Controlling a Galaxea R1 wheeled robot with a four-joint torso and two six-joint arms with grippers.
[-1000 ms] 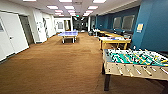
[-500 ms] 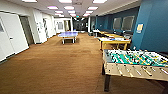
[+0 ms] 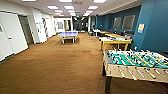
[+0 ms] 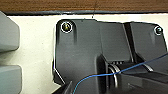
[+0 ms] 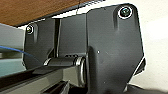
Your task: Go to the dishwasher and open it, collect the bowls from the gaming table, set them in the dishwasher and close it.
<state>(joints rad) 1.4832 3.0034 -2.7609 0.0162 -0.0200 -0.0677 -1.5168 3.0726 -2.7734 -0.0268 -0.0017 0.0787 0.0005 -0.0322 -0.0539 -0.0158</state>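
Observation:
The gaming table (image 3: 115, 41), with a pale top and yellow sides and legs, stands along the blue right wall about halfway down the room. Small pale shapes lie on its top, too far off to tell whether they are bowls. The dishwasher is out of view. Both wrist views look onto dark parts of the robot's own body against its pale shell, with a strip of brown carpet beyond.
A green-field foosball table (image 3: 136, 62) stands close at the front right. A blue table-tennis table (image 3: 68, 34) sits far ahead in the middle. White doors (image 3: 12, 35) line the left wall. Brown carpet (image 3: 57, 62) stretches wide between them, and more yellow tables (image 3: 110, 33) follow the right wall.

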